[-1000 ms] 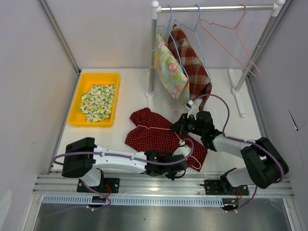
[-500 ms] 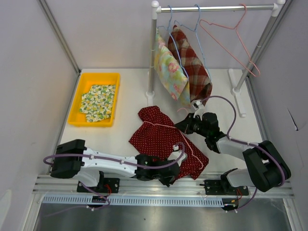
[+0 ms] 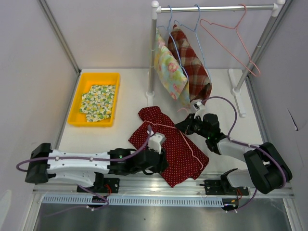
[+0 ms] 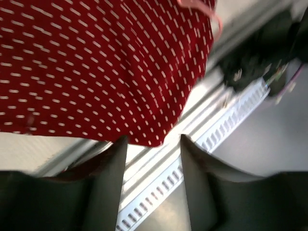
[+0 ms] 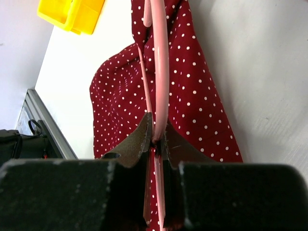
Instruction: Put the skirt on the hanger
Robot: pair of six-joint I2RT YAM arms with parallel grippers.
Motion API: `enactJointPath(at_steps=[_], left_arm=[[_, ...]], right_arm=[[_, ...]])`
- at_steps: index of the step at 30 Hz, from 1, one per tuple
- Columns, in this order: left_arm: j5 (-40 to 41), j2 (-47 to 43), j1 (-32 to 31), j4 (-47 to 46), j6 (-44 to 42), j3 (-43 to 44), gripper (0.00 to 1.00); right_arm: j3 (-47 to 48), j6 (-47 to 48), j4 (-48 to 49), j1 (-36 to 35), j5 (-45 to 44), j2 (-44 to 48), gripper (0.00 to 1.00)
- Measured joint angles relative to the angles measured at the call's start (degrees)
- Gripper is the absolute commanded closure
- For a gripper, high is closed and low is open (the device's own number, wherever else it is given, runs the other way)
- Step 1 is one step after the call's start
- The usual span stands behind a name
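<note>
Though ungripped, skirt below left pincer.

Yellow tray at table's far left, folded green-yellow floral cloth inside. Clothes rack at back right: floral garment and red plaid garment hanging side by side, touching; empty pink wire hanger further right on bar. Aluminium rail along near edge.
</note>
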State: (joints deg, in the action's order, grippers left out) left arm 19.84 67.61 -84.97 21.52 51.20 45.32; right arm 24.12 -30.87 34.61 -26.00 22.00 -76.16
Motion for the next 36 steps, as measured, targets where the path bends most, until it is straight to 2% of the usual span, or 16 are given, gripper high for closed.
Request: enactJointPath(at_steps=[2, 5, 10, 17, 27, 36], left_arm=[[1.6, -3.7, 3.3, -1.3, 1.4, -2.5, 0.72], [2.6, -4.3, 8.0, -3.4, 2.7, -6.0, 0.8], [2.4, 2.2, 10.9, -8.1, 4.2, -11.0, 0.86], [1.4, 11.6, 13.0, -14.1, 6.9, -13.5, 1.0], [0.2, 12.8, 13.8, -19.4, 11.0, -14.8, 1.0], [-1.2, 9.2, 14.0, -21.4, 13.3, -18.8, 1.0]], right_arm=[[0.0, 0.0, 0.0, 0.0, 0.0, 0.0, 1.0], [0.0, 0.0, 0.1, 0.0, 0.1, 0.1, 1.0], [0.0, 0.0, 0.9, 0.0, 0.9, 0.2, 1.0], [0.0, 0.2, 1.7, -0.2, 1.2, 0.2, 1.0], [0.8, 3.5, -1.0, -0.5, -0.2, 3.5, 1.0], [5.4, 7.3, -4.6, -0.6, -3.7, 4.5, 1.0]])
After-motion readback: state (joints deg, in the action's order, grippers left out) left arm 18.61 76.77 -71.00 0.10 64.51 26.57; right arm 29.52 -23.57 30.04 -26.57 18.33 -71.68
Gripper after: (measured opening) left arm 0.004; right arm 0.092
